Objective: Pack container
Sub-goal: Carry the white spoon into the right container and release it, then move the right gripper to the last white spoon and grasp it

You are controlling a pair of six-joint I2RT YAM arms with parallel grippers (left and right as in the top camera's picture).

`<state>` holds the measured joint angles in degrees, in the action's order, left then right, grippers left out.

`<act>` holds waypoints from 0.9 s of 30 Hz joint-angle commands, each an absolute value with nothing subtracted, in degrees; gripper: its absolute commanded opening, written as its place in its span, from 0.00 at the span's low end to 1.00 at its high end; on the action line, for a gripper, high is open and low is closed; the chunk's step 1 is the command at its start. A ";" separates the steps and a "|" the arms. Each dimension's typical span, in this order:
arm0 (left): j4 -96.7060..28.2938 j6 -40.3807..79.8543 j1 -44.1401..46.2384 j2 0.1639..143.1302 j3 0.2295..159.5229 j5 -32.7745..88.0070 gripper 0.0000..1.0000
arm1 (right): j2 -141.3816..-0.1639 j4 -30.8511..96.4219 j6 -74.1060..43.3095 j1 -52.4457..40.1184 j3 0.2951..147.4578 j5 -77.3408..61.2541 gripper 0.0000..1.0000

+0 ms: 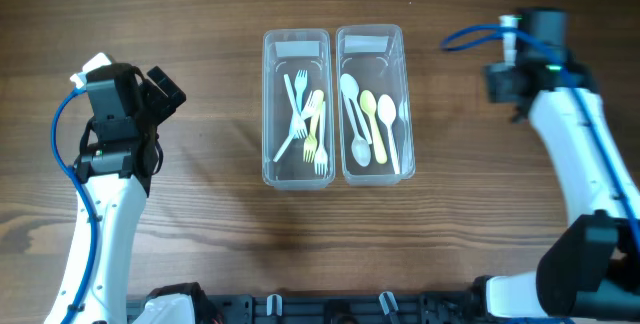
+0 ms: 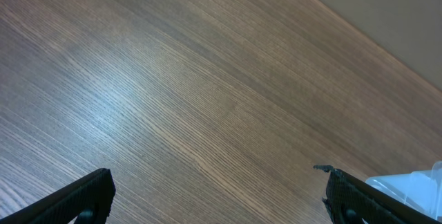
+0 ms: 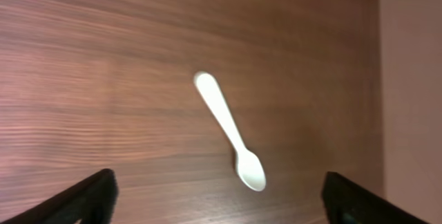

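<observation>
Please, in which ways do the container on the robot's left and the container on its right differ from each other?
Contents: the left container holds forks; the right container holds spoons.
Arrangement: the forks in the left container lie crossed over each other; the spoons in the right container lie mostly lengthwise, side by side.
Shared: both are clear, rectangular, and stand side by side on the wooden table.
</observation>
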<state>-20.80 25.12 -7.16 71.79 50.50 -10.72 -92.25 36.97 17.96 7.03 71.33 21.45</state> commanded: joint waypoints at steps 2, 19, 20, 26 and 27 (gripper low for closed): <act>-20.69 24.21 -7.42 71.35 50.48 -11.42 1.00 | -90.54 35.53 24.47 17.15 71.02 4.73 0.86; -20.69 24.21 -7.42 71.35 50.48 -11.44 1.00 | -105.82 31.33 30.02 22.74 71.02 0.19 0.99; -20.69 24.21 -7.42 71.35 50.48 -11.42 1.00 | -106.80 30.85 30.02 22.83 71.02 0.21 0.99; -20.69 24.21 -7.42 71.35 50.48 -11.42 1.00 | -113.30 27.42 29.85 25.58 71.02 -0.12 0.99; -20.69 24.21 -7.42 71.35 50.48 -11.42 1.00 | -114.10 27.00 29.80 25.98 71.02 -0.14 0.99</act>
